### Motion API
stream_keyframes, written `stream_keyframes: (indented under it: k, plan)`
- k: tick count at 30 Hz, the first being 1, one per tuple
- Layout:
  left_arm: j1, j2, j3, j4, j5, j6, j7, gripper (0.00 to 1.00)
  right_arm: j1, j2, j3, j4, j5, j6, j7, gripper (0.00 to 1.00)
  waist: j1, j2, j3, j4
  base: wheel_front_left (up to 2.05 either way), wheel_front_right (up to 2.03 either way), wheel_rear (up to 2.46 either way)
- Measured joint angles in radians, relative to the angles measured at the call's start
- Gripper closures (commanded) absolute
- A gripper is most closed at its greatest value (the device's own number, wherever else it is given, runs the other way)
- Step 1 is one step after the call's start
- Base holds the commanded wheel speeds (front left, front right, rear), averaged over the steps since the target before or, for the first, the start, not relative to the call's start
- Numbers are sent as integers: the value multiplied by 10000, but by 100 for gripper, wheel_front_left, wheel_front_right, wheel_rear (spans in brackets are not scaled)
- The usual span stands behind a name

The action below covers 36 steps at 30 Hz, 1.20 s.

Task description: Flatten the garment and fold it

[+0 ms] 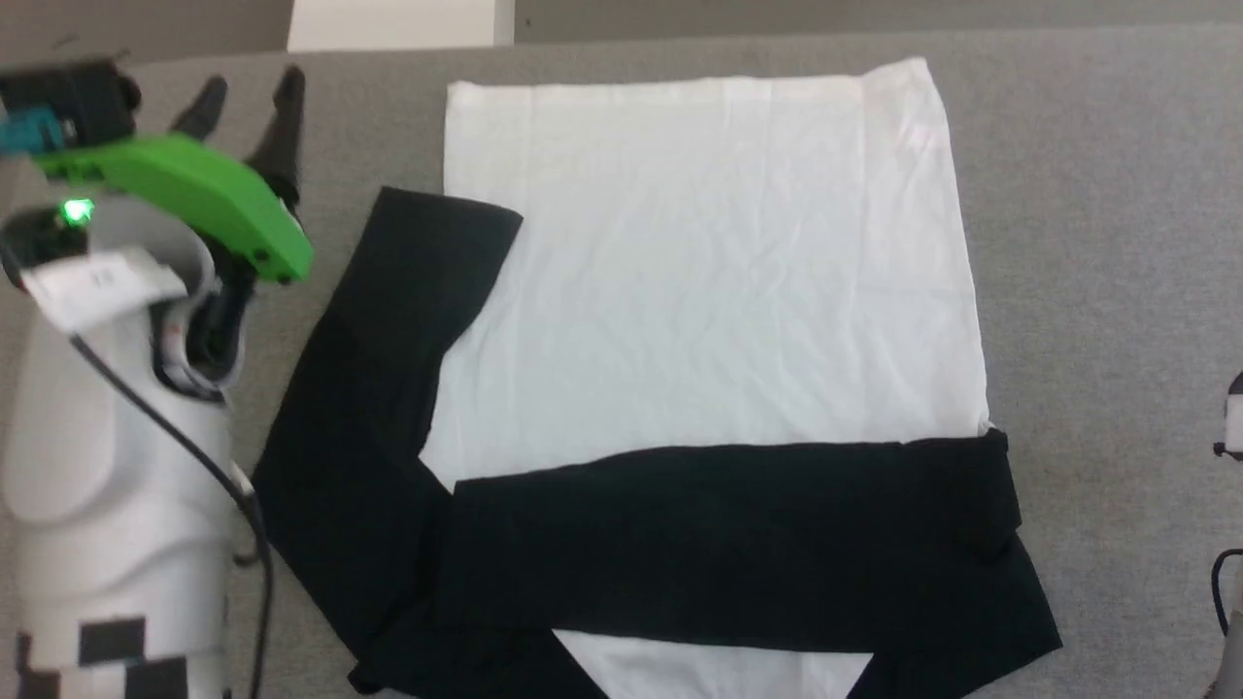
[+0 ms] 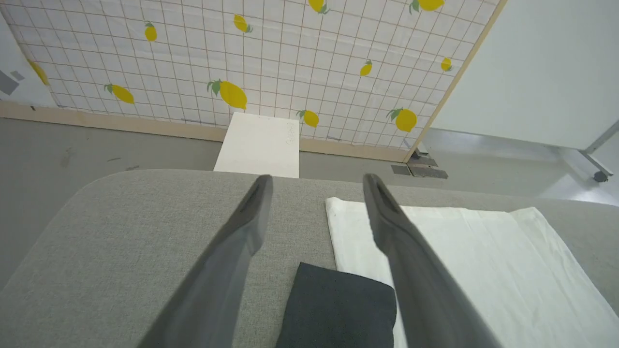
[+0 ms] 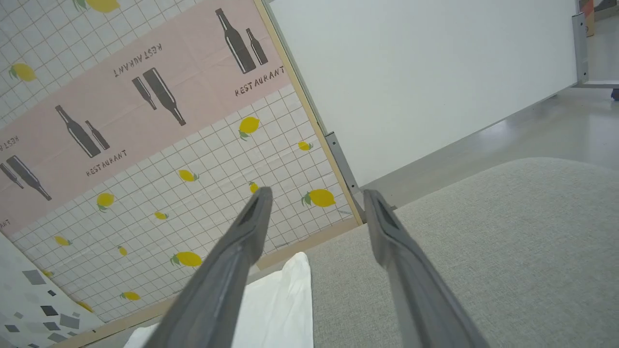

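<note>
The garment lies flat on the grey table, white body spread out, plain side up. One black sleeve is folded straight across its near part. The other black sleeve runs bent along the left side, its cuff resting on the white cloth's edge. My left gripper hovers open to the left of the garment's far left corner, holding nothing. My right gripper stands open and empty off the right side, with a white corner of the garment below its fingers.
The grey padded table has bare room left and right of the garment. A white box stands on the floor beyond the far edge. Lemon-print wall panels and a white partition stand behind.
</note>
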Motion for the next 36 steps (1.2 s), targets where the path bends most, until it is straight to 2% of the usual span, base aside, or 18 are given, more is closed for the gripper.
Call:
stream_keyframes:
  k: [4,10,14,22,23,24,25,30,36]
  plan:
    - [-1090,546,-464,934,-52,-59,1854,0,-13,2,-165,-92,144,0,-54,0,1,1,612,-134,0,0,0]
    - [-1883,993,-1256,1643,-13,-159,3990,0,-48,4,-205,-92,286,0,-186,0,1,1,1467,-367,0,0,0]
    - [-2069,1367,-1701,1902,213,-163,4884,0,-87,4,-142,-94,347,0,-276,0,2,0,1952,-519,0,0,0]
    - [-2471,1634,-2157,1866,516,-232,5532,0,-322,8,-121,-107,343,0,-293,0,1,1,2572,-707,0,0,0]
    - [-2505,1615,-2146,1870,458,-232,5697,49,-325,8,-123,-109,343,0,-295,0,1,0,2612,-714,0,0,0]
    - [-2556,1607,-2132,1858,372,-230,5846,91,-325,6,-130,-109,343,0,-301,0,1,0,2638,-713,0,0,0]
    - [-2584,1590,-2105,1852,263,-230,5933,100,-325,8,-136,-107,341,2,-305,0,1,1,2651,-702,0,0,0]
    - [-2572,1317,-1852,1791,-142,-29,6009,100,-354,6,-198,-98,322,0,-305,0,0,0,2623,-607,0,0,0]
    - [-2125,1007,-568,1896,-798,1078,4707,100,-408,6,-178,-59,219,2,-303,0,1,0,2344,-470,0,0,0]
